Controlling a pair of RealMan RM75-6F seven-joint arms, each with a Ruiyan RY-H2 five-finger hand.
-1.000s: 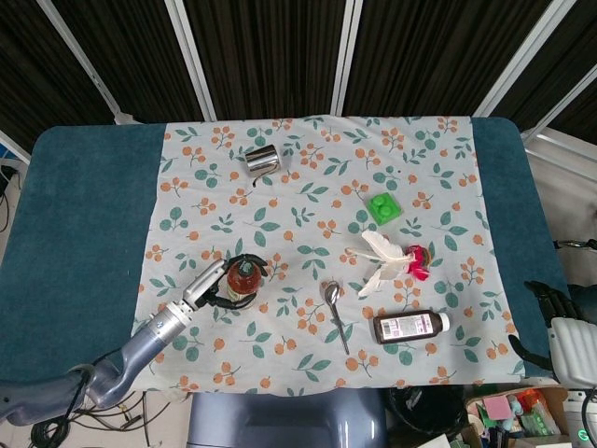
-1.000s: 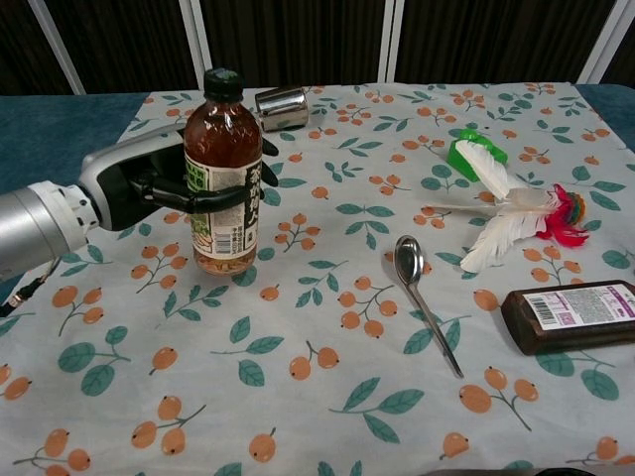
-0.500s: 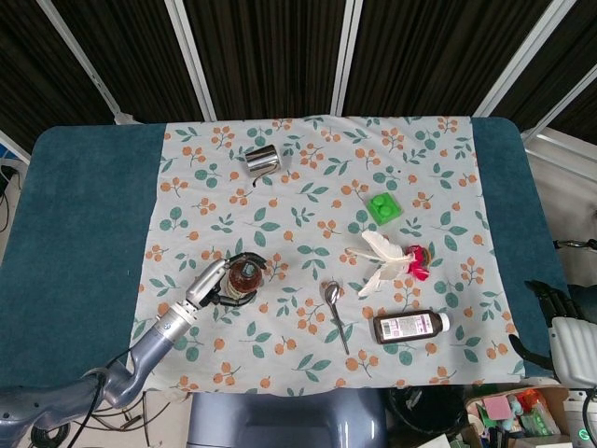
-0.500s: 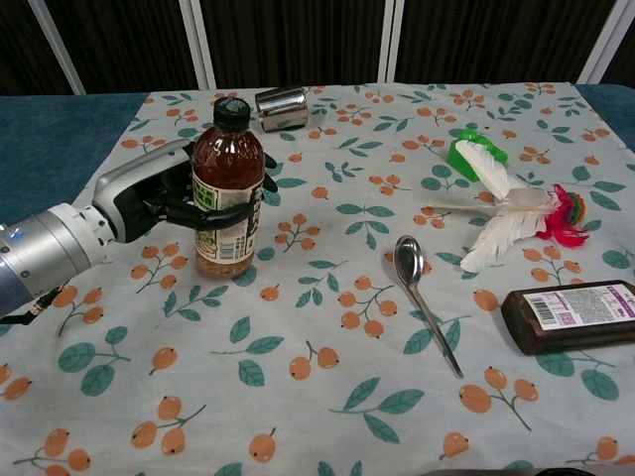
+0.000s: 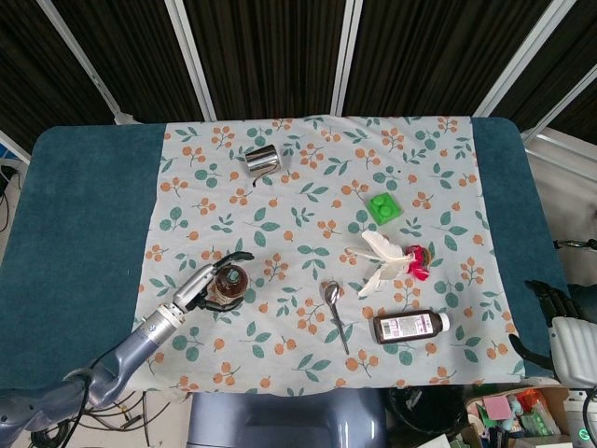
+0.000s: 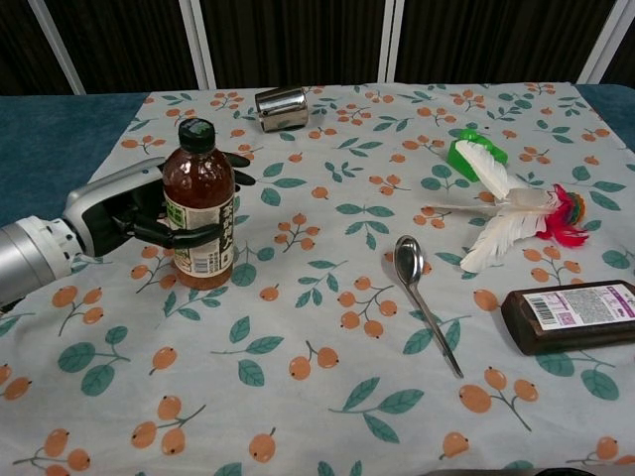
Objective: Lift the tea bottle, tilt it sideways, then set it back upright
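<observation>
My left robot hand [image 6: 134, 213] wraps the tea bottle [image 6: 198, 208], which stands upright on the counter [image 6: 60, 129], well left of the spoon [image 6: 422, 293]. I'd confirm its base sits flat, then loosen my fingers [image 6: 193, 236] slowly. My right robot hand is at the table's right edge.

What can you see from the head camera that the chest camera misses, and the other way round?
Only the head view shows the whole blue table and the right hand parked at the table's edge. Only the chest view shows the tea bottle from the side, standing upright with its label readable. Both show the left hand holding that bottle, plus the spoon and metal cup.
</observation>
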